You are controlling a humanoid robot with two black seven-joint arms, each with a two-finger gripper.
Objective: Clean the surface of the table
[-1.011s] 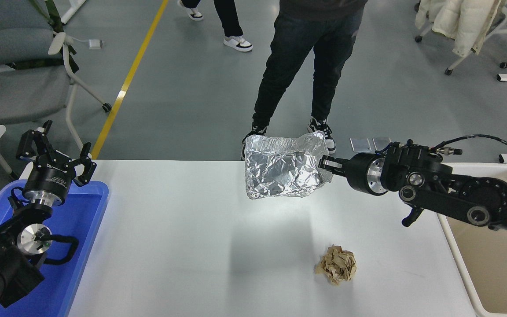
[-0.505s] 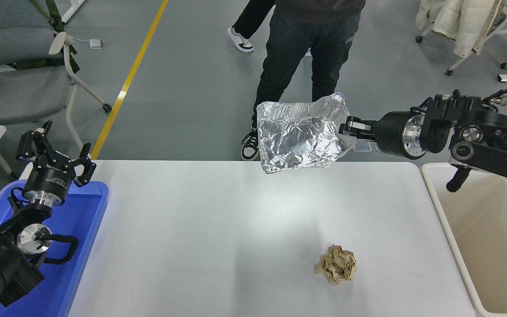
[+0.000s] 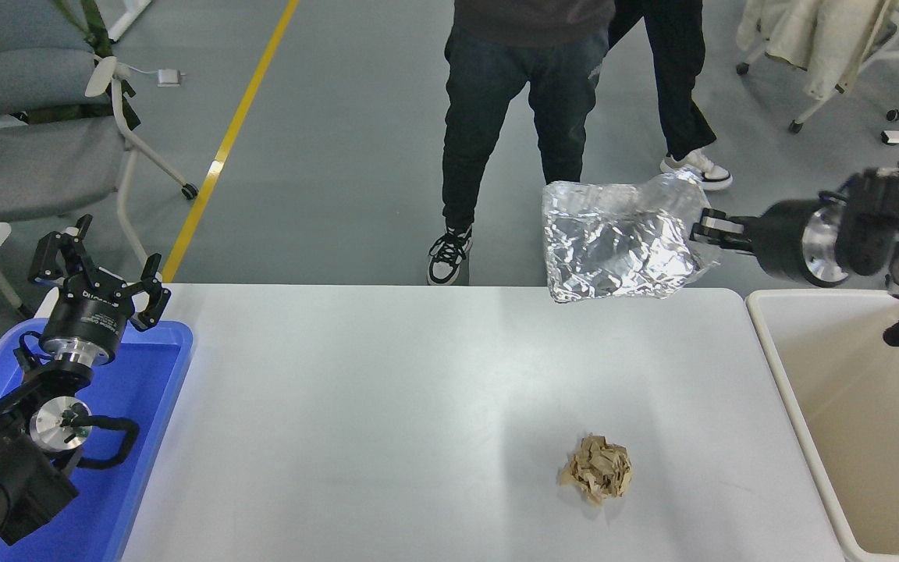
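My right gripper [image 3: 701, 232] is pinching a crumpled foil sheet [image 3: 621, 254] in its jaws, holding it above the far edge of the worktop [image 3: 387, 406]. A beige bin [image 3: 871, 414] is sitting to the right of the jaws; a paper wad [image 3: 596, 468] is lying nearer me. Two people's legs [image 3: 512, 125] are standing beyond. My left gripper [image 3: 98, 269], jaws spread, is hanging over the blue tray [image 3: 145, 437].

My worktop [image 3: 387, 390] is plain white. The crumpled foil sheet [image 3: 617, 246] is shiny silver, and the crumpled paper ball [image 3: 597, 467] is light brown. The tray [image 3: 141, 421] is bright blue, the bin [image 3: 832, 460] is beige, and my arms are black.
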